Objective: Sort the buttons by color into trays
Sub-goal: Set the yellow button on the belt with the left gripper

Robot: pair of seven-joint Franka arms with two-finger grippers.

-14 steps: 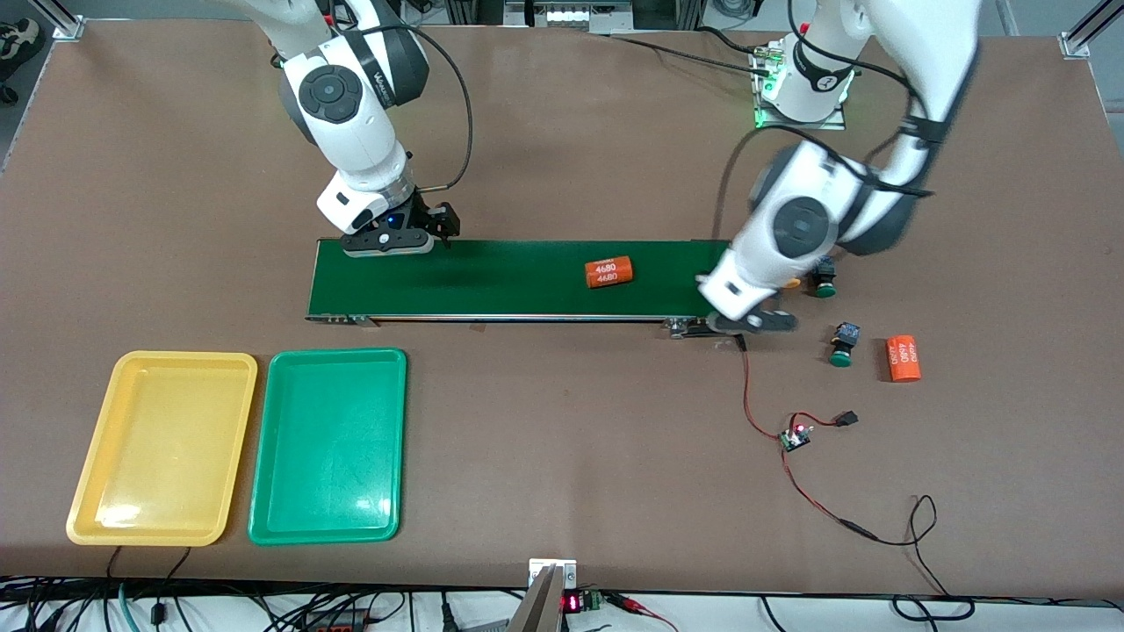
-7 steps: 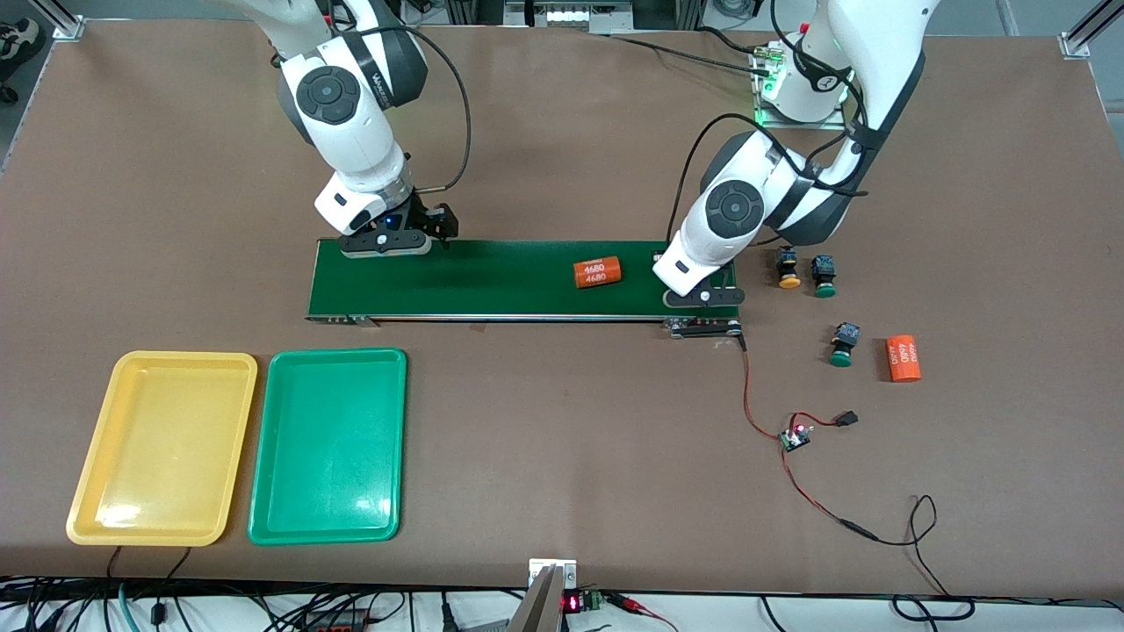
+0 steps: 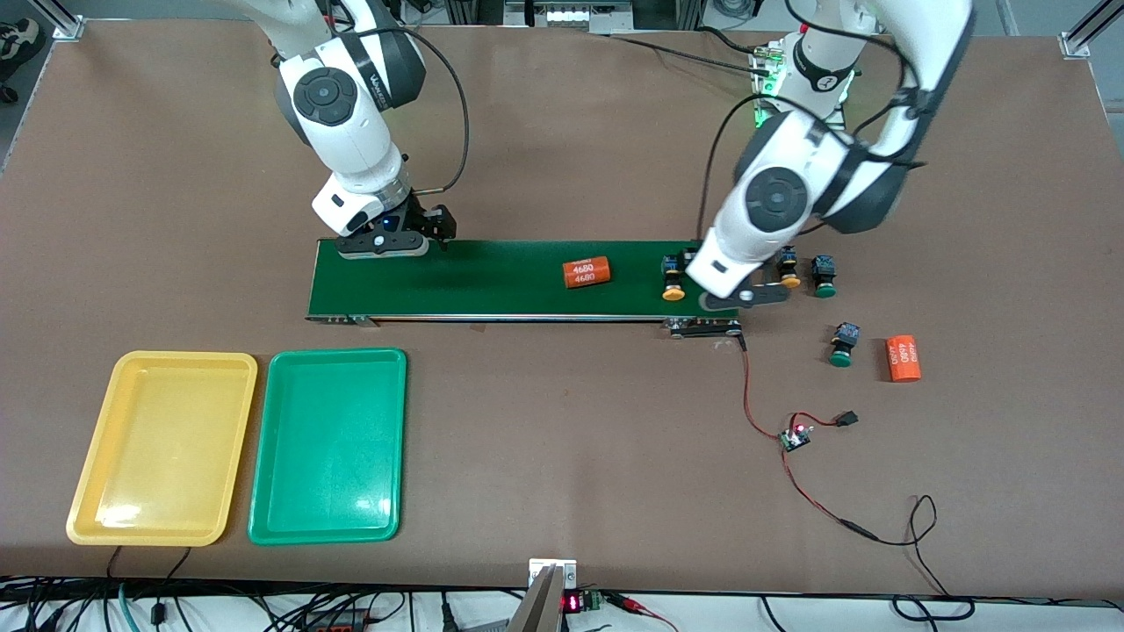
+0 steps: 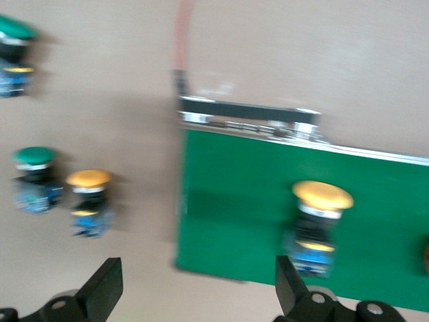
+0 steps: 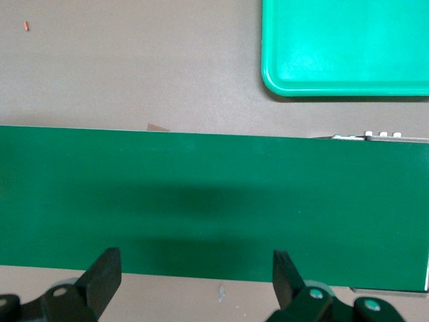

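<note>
A yellow-capped button lies on the dark-green belt near its end by the left arm. Another yellow button and a green button sit side by side on the table just off that end. A second green button lies nearer the front camera. My left gripper hangs open and holds nothing, over the belt's end edge, beside the button on the belt. My right gripper waits open over the belt's other end. The yellow tray and the green tray hold nothing.
An orange numbered cylinder rides on the belt, between the two grippers. Another orange cylinder lies on the table by the lone green button. A small circuit board with red and black wires sits nearer the front camera.
My left gripper opened, left the yellow button on the belt and drew back toward the left arm's end. The orange cylinder on the belt drifted toward the right arm's end.
</note>
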